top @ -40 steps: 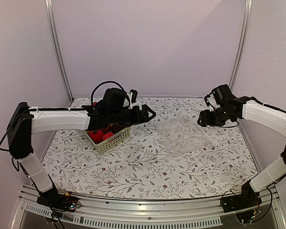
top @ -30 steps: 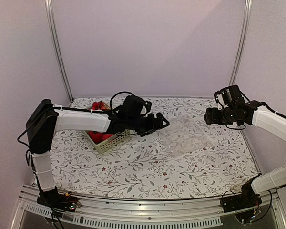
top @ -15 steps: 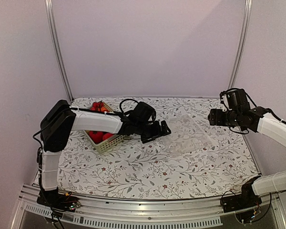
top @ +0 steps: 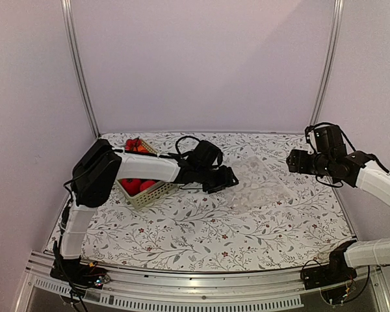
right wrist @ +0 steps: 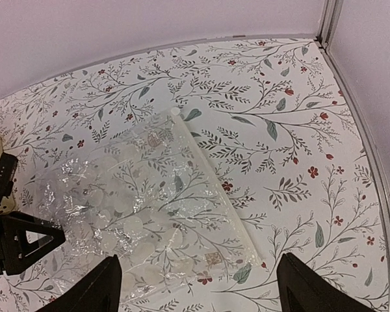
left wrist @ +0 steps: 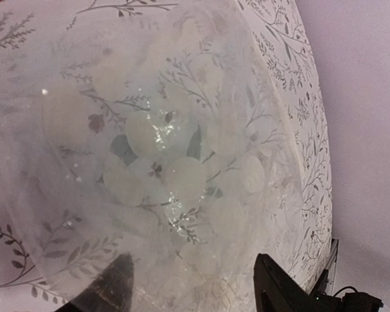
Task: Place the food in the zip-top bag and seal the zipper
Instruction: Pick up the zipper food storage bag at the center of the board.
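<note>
The clear crinkly zip-top bag (top: 257, 185) lies flat on the floral table, right of centre. It fills the left wrist view (left wrist: 169, 149) and shows in the right wrist view (right wrist: 143, 208). Its whitish zipper strip (right wrist: 218, 195) runs along its right edge. My left gripper (top: 226, 179) is open and empty, low over the bag's left end, jaws spread over the plastic (left wrist: 195, 289). My right gripper (top: 292, 161) is open and empty, held above the table behind and right of the bag (right wrist: 205, 286). Red toy fruits (top: 135, 185) lie in the basket; the other fruits are hidden by my left arm.
The pale perforated basket (top: 153, 193) stands at the left, under my left forearm. Metal frame posts (top: 78, 71) rise at the back corners. The table's right edge rail (right wrist: 361, 130) runs near my right gripper.
My left arm has swung right, from over the basket to the bag's left end. My right arm has pulled back to the right, away from the bag.
</note>
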### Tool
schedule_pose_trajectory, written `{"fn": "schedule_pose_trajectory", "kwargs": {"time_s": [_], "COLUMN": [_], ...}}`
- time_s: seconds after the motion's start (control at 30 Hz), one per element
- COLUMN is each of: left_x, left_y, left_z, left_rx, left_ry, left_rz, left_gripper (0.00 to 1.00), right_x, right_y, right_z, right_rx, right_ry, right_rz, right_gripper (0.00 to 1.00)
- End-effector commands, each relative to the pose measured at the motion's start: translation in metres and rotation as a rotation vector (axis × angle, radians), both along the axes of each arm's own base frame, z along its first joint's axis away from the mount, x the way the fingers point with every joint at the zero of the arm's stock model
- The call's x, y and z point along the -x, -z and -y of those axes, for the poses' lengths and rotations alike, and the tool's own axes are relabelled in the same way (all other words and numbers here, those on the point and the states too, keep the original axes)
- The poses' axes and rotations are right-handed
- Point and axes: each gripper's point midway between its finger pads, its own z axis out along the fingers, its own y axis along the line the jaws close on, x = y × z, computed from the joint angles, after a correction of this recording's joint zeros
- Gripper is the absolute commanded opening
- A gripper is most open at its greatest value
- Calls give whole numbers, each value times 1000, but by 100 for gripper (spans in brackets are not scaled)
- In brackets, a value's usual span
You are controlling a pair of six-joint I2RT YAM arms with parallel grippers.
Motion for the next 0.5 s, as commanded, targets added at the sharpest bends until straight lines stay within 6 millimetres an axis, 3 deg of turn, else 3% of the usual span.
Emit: {"fn": "schedule_pose_trajectory", "kwargs": {"time_s": [0.0,0.13,0.3,0.47], "left_x": [8,5,2,6], "left_y": [12,6,-30,-78], "left_z": [7,8,9,8], "left_rx": [-29,-32,-9,48], "left_ry": [30,44,89,156], "left_rz": [-6,27,135,267], "left_gripper": [60,34,2,0], "right_x": [4,4,6,9], "right_y": [-4,-7,-5,-11], "right_z": [3,4,8,12], "right_rx": [-22,-33,-39,-69], "right_ry": [18,26,54,87], "right_rz": [17,29,33,63], "right_gripper": [83,83,83,82]}}
